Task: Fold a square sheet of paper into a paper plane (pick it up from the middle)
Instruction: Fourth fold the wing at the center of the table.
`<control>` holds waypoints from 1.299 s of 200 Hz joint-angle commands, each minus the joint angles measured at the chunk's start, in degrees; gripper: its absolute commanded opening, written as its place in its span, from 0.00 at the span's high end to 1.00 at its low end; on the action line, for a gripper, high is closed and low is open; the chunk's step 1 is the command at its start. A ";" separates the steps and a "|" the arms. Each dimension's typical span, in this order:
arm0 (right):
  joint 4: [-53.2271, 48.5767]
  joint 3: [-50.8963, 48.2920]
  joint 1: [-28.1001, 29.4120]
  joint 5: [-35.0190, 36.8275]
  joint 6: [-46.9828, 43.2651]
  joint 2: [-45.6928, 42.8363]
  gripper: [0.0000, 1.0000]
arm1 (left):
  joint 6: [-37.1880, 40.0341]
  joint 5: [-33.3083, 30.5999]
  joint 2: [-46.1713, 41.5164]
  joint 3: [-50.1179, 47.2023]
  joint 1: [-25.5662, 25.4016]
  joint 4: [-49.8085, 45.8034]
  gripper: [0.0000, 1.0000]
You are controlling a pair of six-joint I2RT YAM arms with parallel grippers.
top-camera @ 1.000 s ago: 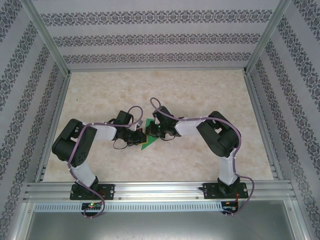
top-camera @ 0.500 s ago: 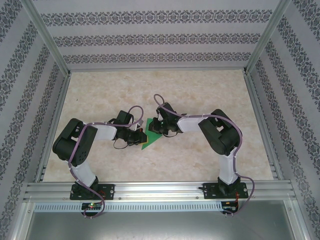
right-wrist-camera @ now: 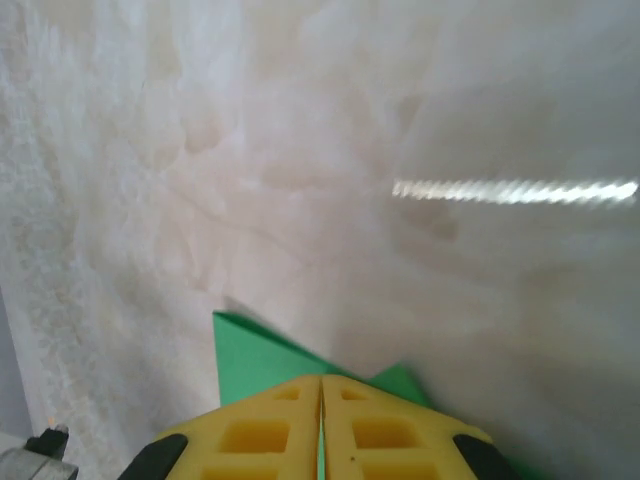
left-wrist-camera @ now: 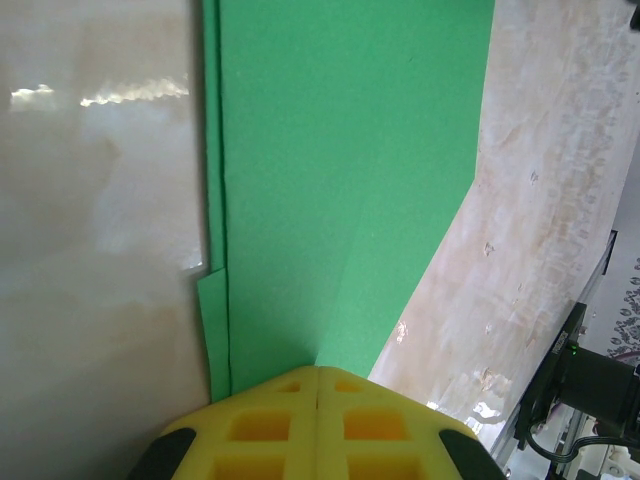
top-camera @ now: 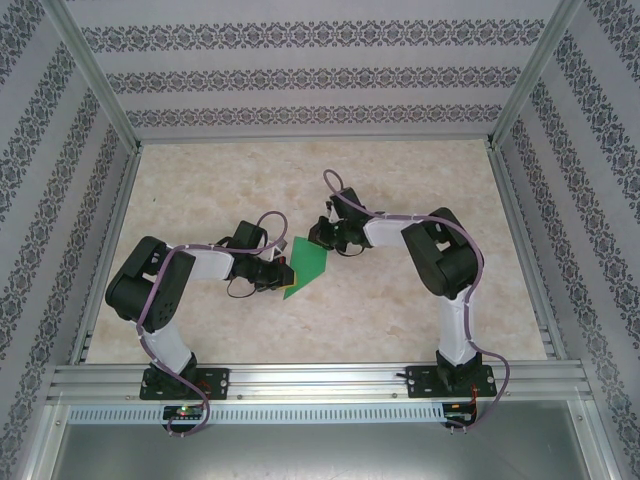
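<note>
Table (top-camera: 420, 200): marbled top, and the action is bunched just off its centre. Left arm (top-camera: 160, 290) hasn't budged over the last second. Right arm (top-camera: 440, 260) has pulled its wrist off the middle of the paper and swung out toward 1 o'clock, elbow tucking back. That uncovers more of the green sheet (top-camera: 306, 266), which lies flat just 7 o'clock of table centre, already folded to a wedge with its tip pointing to 7 o'clock. Left gripper (top-camera: 277, 272) sits on the sheet's 9 o'clock edge. In the left wrist view its yellow fingers are together, seam closed, tips (left-wrist-camera: 318, 372) down on the green sheet (left-wrist-camera: 340, 180), with a long crease along the 9 o'clock side and a diagonal flap edge running in under the tips. It looks like a pin-down, but I can't tell whether any paper is nipped between the pads. Right gripper (top-camera: 322, 238) is now at the sheet's 1 o'clock corner. In the right wrist view its fingers (right-wrist-camera: 322, 380) are also pressed together, with a green corner (right-wrist-camera: 250, 355) poking out at 11 o'clock under them and bare table ahead. My read: the right just ran a crease stroke outward along the fold while the left anchored. The fold is likely set but the plane is far from done, and the next flap needs a re-grip.
</note>
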 commanded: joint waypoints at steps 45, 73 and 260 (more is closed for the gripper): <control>-2.00 3.49 -3.77 2.25 -2.77 3.42 0.90 | 2.58 -9.19 6.19 -4.34 -0.77 -8.65 1.00; -2.41 3.49 -5.02 2.47 -3.67 1.70 0.89 | 2.49 -9.02 6.09 -4.34 -0.74 -8.36 1.00; 13.41 -13.11 9.38 2.39 6.41 -5.15 0.90 | 2.58 -9.01 6.18 -3.08 -0.76 -8.27 1.00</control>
